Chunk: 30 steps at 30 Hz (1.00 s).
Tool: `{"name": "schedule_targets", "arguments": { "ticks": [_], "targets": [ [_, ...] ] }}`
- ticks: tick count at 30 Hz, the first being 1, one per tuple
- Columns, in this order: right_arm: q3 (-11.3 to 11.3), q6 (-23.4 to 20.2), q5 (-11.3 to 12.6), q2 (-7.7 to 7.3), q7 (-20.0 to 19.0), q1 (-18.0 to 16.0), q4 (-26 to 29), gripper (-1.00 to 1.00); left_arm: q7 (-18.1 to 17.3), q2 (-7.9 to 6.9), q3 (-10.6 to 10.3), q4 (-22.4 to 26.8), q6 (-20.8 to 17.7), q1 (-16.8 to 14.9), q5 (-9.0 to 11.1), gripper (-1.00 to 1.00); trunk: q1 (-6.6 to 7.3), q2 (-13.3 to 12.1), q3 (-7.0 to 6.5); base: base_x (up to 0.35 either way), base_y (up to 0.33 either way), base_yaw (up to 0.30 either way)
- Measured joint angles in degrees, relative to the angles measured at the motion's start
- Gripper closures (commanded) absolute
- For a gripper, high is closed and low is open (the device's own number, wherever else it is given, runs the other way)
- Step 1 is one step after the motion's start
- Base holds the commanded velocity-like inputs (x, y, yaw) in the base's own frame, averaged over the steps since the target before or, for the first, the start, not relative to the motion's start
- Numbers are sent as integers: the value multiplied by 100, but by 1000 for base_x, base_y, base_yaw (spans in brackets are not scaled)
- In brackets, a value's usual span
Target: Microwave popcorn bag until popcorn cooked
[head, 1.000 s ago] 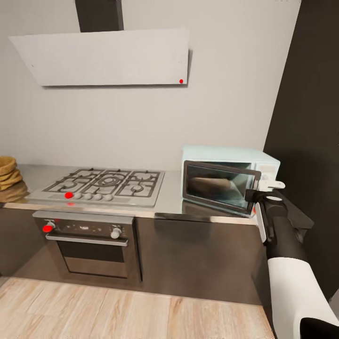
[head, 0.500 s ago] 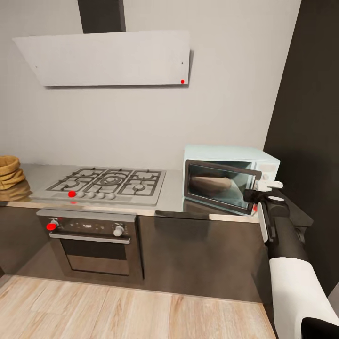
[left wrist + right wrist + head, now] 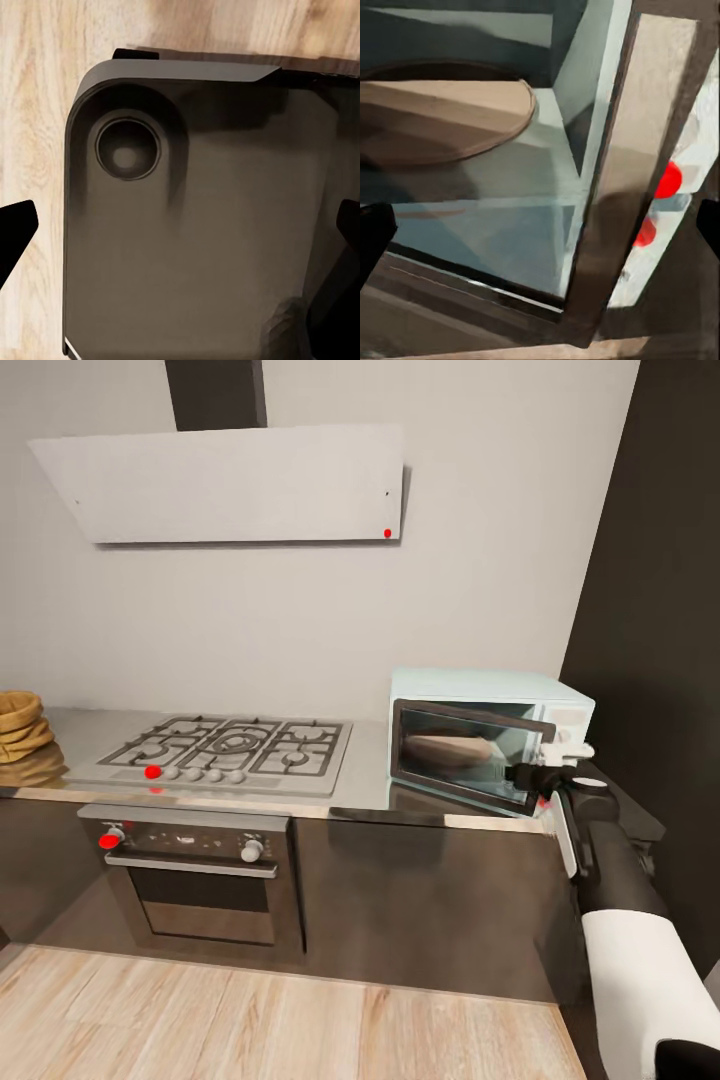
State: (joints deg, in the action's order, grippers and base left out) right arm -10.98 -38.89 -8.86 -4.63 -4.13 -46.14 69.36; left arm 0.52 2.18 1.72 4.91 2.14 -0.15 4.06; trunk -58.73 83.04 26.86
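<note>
**Reaching at the microwave door's free edge**

Spreading wide, the right gripper (image 3: 545,768) has its jaws apart at the right edge of the microwave (image 3: 490,735) door; in the right wrist view the two dark fingertips (image 3: 375,238) sit at opposite margins, with the door's frame edge (image 3: 622,180) between them. Through the glass that view shows the round turntable (image 3: 442,120) inside the pale mint cavity, and two red spots beside the door frame. The door stands slightly ajar. The left gripper (image 3: 180,232) also has its jaws apart, its tips dark at both margins over the robot's grey base (image 3: 195,217) and the wood floor (image 3: 37,90). The microwave stands on the countertop (image 3: 370,785), right of the gas hob (image 3: 225,750), with the oven (image 3: 195,880) below. The popcorn bag (image 3: 20,725) rests at the countertop's far left, well apart from the microwave. A range hood (image 3: 225,485) hangs above.
</note>
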Motion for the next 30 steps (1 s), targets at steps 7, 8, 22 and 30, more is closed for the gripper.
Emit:
{"name": "schedule_targets", "arguments": {
  "ticks": [7,8,22,30],
  "targets": [
    [0,59,16,-1352,-1271,42,-764,-100,2,0,0,3,0,0,0,-100,0,0,0,0,0,0],
    [0,66,-30,-1443,-1319,163,-976,-100,1,2,0,3,0,0,0,-100,0,0,1,0,0,0],
    [-454,717,-337,-1737,-1242,417,-1712,-100,0,9,0,2,0,-1,0,-100,0,0,0,0,0,0],
    [-479,706,-326,-1621,-1237,417,-1044,-100,-4,6,-16,-7,1,-1,14,-100,3,0,0,161,0,0]
  ]
}}
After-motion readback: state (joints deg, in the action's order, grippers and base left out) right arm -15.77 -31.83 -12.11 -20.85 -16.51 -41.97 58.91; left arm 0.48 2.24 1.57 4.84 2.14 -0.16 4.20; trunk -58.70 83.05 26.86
